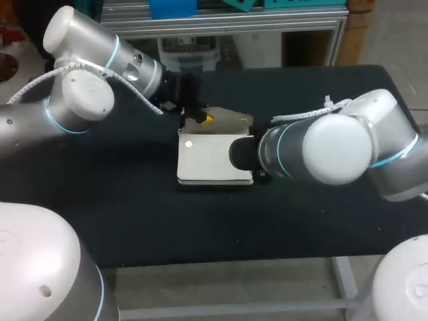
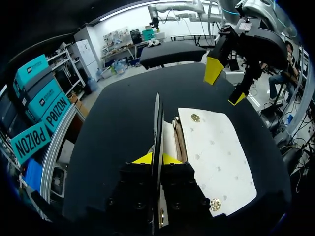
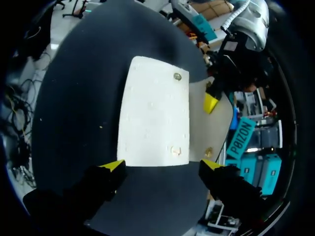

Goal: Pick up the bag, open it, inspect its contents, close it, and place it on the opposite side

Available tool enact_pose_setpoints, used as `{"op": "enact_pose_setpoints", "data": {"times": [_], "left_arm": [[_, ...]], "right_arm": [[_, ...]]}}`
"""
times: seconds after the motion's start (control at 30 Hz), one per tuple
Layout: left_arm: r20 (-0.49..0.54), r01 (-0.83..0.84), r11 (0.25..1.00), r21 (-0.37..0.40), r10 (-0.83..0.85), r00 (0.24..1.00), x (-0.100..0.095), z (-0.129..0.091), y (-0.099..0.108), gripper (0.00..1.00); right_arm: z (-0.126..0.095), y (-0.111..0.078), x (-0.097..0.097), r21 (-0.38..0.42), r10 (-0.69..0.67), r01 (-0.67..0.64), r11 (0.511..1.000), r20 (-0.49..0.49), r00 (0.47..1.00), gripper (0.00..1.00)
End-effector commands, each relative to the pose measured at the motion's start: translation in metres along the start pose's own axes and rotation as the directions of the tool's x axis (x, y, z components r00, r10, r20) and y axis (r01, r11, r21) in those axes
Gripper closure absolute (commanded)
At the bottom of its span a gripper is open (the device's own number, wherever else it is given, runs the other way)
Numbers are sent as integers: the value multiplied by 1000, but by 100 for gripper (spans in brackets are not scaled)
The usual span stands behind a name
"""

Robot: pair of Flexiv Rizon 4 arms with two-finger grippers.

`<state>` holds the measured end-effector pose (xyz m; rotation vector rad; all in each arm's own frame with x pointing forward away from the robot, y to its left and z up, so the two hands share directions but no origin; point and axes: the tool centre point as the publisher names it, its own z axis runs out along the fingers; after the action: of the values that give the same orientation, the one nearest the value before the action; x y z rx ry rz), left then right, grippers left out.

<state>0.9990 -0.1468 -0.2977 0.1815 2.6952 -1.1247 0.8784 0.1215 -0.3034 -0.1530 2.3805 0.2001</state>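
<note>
Mid-table on the black table point(image 1: 134, 214): white flap bag point(image 1: 210, 160), lying flat, long axis left to right. Flap point(image 1: 231, 122) stands up along the far edge, pinched edge-on in the left gripper point(image 2: 156, 159), clamped tight on it. Right gripper point(image 3: 161, 164) spread wide, hovers off the bag's right short end, apparently clear of it, jaws roughly in line with near and far long edges. Probably next: grip the bag's right end. Right arm nearer the body for steadying.
</note>
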Motion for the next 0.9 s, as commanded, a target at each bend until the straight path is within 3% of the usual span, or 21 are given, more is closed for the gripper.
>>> {"op": "enact_pose_setpoints", "data": {"times": [0.03,0.33,0.43,0.47,0.9], "left_arm": [[1,9,1000,21,-9,1000,-6,-8,0,100],[25,53,998,23,-54,998,-12,-21,-14,100],[26,65,998,11,-65,998,-14,-25,-19,100],[25,69,998,10,-69,997,-15,-27,-21,100],[-10,86,996,8,-86,996,-17,-35,-26,100]], "right_arm": [[-11,-8,4,-72,-4,8,997,51,999,0],[-25,-5,-9,-75,-28,36,997,106,994,1],[-27,-5,-13,-73,-33,42,996,121,992,93],[-27,-5,-14,-72,-35,44,996,127,991,100],[-30,-9,-37,-56,-73,83,995,162,984,100]]}}
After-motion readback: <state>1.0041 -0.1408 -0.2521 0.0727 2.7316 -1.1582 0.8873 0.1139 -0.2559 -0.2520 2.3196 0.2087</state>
